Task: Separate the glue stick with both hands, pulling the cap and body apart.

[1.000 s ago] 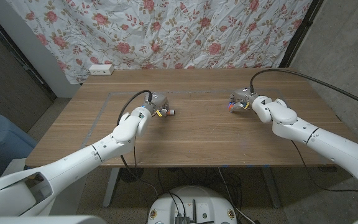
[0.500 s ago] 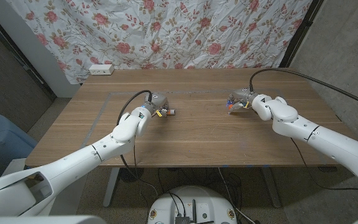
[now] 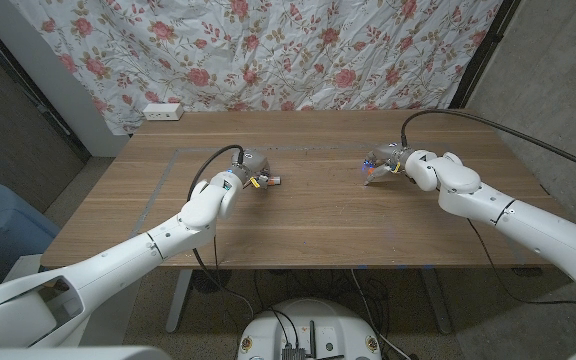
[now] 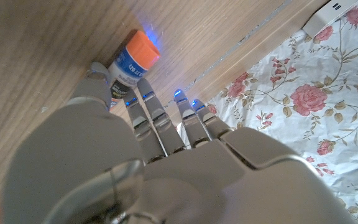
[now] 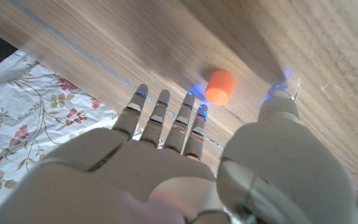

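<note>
The glue stick is in two parts. Its body (image 4: 131, 65), white-labelled with an orange end, lies on the table (image 3: 318, 215) between the thumb and the nearest finger of my left hand (image 4: 148, 155). The thumb touches its side and the fingers (image 4: 157, 115) reach out straight and apart. In the head view the body (image 3: 271, 181) lies just beside the left hand (image 3: 249, 167). The orange cap (image 5: 220, 86) lies alone on the wood beyond the fingertips of my right hand (image 5: 179, 155), which is open and apart from it. In the head view the cap (image 3: 370, 171) lies beside that hand (image 3: 388, 162).
A white power strip (image 3: 162, 111) lies at the table's far left corner, below a flowered cloth (image 3: 298, 50) on the wall. Thin tape lines (image 3: 173, 160) mark a rectangle on the wood. A black cable (image 3: 468, 118) arcs over the right arm.
My right hand has opened wider beside the cap, which stays on the table. The left hand and the stick's body have not moved.
</note>
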Available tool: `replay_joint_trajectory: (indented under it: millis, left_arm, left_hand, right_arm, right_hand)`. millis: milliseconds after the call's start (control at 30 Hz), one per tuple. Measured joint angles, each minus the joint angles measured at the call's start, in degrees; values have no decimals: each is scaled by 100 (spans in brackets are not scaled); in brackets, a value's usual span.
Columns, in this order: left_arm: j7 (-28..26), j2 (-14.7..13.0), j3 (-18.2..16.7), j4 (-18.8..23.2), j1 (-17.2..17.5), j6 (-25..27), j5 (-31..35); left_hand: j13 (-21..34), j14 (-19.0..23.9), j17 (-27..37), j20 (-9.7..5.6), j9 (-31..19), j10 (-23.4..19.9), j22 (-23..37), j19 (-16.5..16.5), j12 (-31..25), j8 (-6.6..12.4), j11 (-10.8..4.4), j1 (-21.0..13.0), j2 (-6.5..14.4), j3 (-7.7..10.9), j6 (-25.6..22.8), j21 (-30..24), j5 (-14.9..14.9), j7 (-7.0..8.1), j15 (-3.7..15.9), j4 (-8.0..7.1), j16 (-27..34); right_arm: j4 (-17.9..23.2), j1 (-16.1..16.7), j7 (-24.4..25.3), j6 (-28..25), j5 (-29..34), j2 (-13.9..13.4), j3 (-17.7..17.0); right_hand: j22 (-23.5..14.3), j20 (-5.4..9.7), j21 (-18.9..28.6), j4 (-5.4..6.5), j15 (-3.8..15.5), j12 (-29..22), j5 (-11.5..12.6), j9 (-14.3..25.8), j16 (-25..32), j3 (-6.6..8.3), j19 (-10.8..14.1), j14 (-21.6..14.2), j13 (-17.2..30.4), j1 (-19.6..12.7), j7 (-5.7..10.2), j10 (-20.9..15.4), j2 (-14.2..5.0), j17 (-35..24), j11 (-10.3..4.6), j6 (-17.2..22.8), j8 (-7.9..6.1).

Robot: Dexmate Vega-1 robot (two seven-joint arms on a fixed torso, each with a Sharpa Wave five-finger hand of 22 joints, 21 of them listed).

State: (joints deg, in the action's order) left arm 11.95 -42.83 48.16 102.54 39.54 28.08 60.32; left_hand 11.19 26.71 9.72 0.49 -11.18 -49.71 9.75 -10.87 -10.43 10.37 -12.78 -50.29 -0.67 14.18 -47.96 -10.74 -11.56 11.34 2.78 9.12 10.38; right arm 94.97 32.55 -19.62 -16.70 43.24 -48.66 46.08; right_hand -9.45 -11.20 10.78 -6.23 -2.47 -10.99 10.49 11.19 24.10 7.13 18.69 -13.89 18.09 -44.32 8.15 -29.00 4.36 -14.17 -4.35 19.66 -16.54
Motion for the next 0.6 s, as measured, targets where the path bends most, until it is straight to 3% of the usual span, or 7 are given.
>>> replay_joint_trajectory:
  millis: [200,600]
  left_arm:
    - [94,-5,11,29,4,61,73]
    - [380,21,47,60,5,222,272]
  left_hand:
    - [0,-72,0,-1,0,245,0,60,0,0,-2,75,-75,-26,157,0,0,-5,-11,-17,0]
    - [-27,-421,0,95,29,1050,-11,299,30,-22,16,348,-228,-121,754,0,0,-84,-31,-63,-24]
  right_arm:
    - [28,-33,-154,-12,-98,1,-12]
    - [31,-98,-312,-33,-207,27,-2]
  right_hand:
    - [0,-68,0,-2,-145,19,15,0,-98,-2,-69,144,-53,121,-40,247,23,8,102,-224,161]
    - [0,-99,-40,-25,-225,19,15,-28,-150,-24,-103,224,-82,128,-98,415,22,7,107,-343,261]
